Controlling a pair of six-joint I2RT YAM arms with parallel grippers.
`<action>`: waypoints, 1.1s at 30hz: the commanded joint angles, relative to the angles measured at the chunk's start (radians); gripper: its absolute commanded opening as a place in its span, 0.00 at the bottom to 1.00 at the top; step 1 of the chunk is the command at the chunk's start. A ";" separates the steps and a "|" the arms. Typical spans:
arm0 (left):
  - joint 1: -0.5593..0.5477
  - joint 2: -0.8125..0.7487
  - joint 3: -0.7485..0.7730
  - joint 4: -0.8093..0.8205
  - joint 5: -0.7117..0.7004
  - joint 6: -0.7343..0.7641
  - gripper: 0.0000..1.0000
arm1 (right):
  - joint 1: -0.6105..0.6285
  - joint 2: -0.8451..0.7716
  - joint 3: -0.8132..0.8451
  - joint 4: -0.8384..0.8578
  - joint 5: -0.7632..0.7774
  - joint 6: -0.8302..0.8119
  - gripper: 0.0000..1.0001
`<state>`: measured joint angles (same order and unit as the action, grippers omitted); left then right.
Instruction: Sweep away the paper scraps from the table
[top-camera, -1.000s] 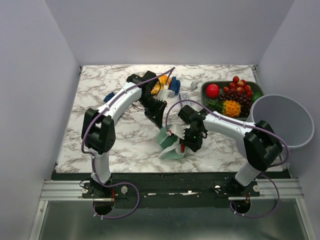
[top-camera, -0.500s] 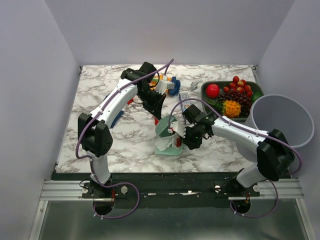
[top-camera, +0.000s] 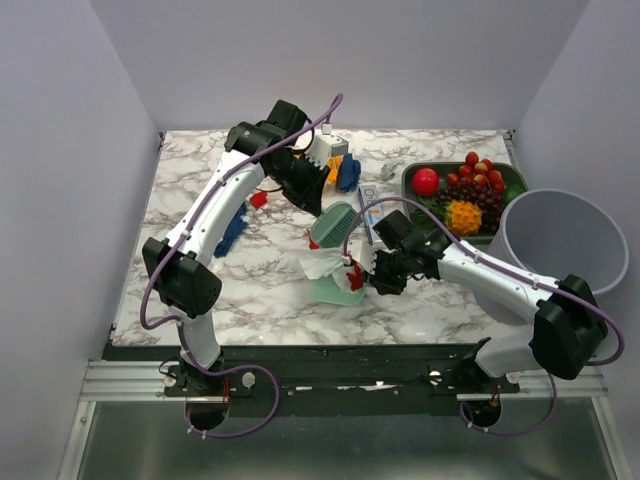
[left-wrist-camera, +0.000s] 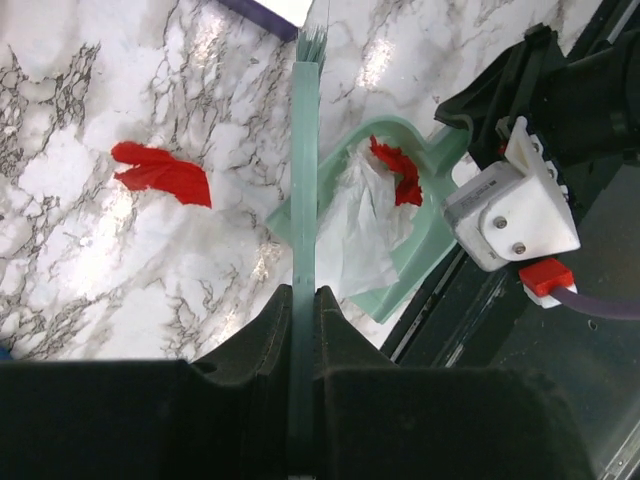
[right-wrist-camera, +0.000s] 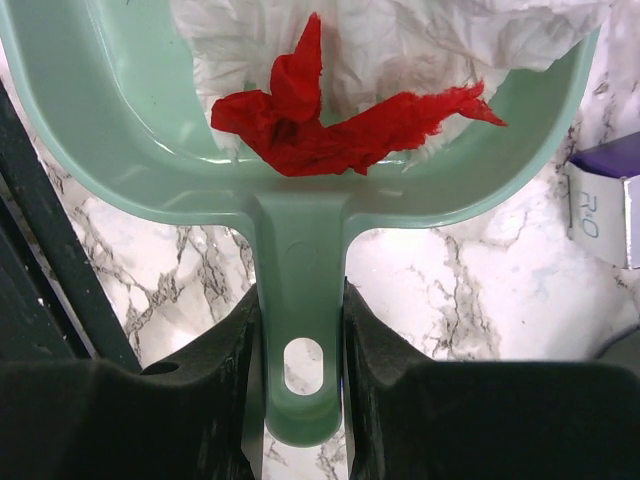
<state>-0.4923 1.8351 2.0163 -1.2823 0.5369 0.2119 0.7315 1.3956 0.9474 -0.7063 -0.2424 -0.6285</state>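
My left gripper is shut on a green brush, seen edge-on in the left wrist view, where the fingers clamp its handle. My right gripper is shut on the handle of a green dustpan. The pan holds a red paper scrap and crumpled white paper. Two red scraps lie on the marble table, one of them in the left wrist view. A dark blue scrap lies left of them.
An orange snack bag and a blue item sit at the back. A small box lies behind the dustpan. A dark tray of fruit stands back right. A grey bin stands off the table's right edge.
My left arm has swung back and up, lifting the brush away from the dustpan. My right gripper has raised the dustpan slightly. The blue scrap at left has come further into view.
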 joint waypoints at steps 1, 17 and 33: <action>0.004 -0.043 0.015 -0.041 0.086 0.026 0.00 | 0.005 -0.024 -0.007 0.057 0.008 0.012 0.01; 0.020 -0.051 0.219 0.087 0.218 -0.060 0.00 | 0.005 -0.130 -0.033 0.169 0.021 0.032 0.01; 0.297 -0.266 -0.141 0.639 -0.135 -0.256 0.00 | -0.067 -0.320 0.261 -0.111 0.173 0.213 0.01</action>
<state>-0.2619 1.6325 2.0117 -0.8402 0.4706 0.0376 0.7101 1.1236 1.1069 -0.6765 -0.1356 -0.5140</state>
